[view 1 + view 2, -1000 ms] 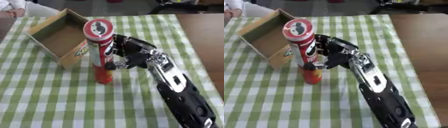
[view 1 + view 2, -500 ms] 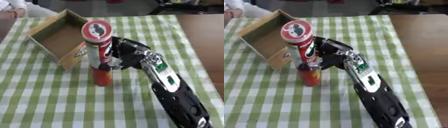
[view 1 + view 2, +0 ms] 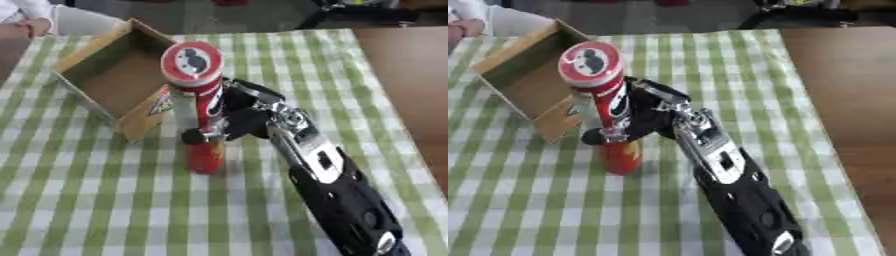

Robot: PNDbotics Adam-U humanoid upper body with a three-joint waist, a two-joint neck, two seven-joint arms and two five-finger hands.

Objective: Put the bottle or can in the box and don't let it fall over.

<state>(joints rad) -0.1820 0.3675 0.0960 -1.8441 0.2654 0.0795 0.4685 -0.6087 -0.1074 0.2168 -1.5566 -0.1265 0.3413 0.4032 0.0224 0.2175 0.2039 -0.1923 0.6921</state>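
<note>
Green-and-white checked cloth (image 3: 105,200) covers the counter, with bare brown wood (image 3: 411,85) showing along its right side. On the cloth, a tall red can (image 3: 199,107) with a round red-and-white lid stands upright, just beside the near corner of an open cardboard box (image 3: 114,82). The right hand (image 3: 229,120) has its fingers and thumb open round the can's middle, the arm reaching in from the lower right.

black arm (image 3: 350,210), silver joints, white panel
</note>
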